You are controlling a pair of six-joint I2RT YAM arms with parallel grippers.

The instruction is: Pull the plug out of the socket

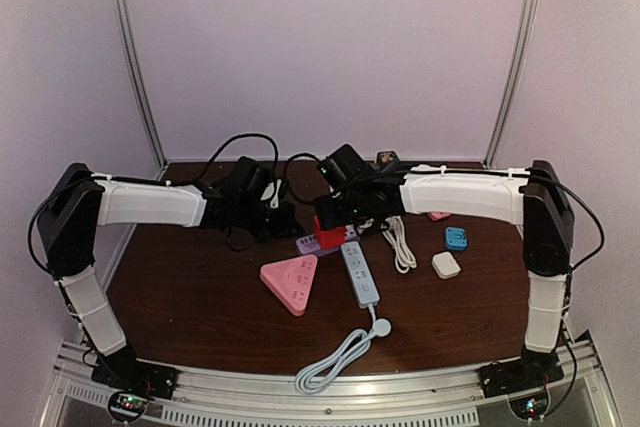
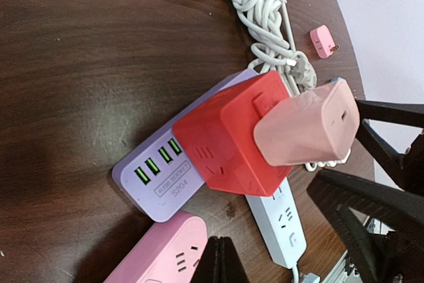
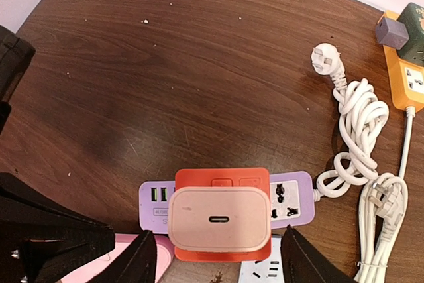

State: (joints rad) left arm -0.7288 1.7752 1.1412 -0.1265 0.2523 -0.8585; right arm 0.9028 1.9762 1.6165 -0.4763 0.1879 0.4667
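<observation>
A pale pink charger plug (image 3: 218, 220) sits in a red cube socket (image 3: 222, 178), which stands on a purple power strip (image 3: 291, 200). My right gripper (image 3: 222, 260) is open just above them, one finger (image 3: 142, 260) on each side of the plug, not touching it. In the left wrist view the plug (image 2: 308, 127) sticks out of the red cube (image 2: 228, 140) towards the right gripper's fingers (image 2: 391, 137). My left gripper (image 2: 222, 256) is shut and empty, close beside the purple strip (image 2: 156, 177). From above, only the right gripper is over the cube (image 1: 328, 234).
A pink triangular socket (image 1: 292, 282) and a blue-grey power strip (image 1: 360, 274) with a coiled cord (image 1: 335, 357) lie in front. A coiled white cable (image 3: 358, 130) and an orange strip (image 3: 407, 77) lie to the right. Small blue (image 1: 456, 238) and white (image 1: 446, 265) adapters lie far right.
</observation>
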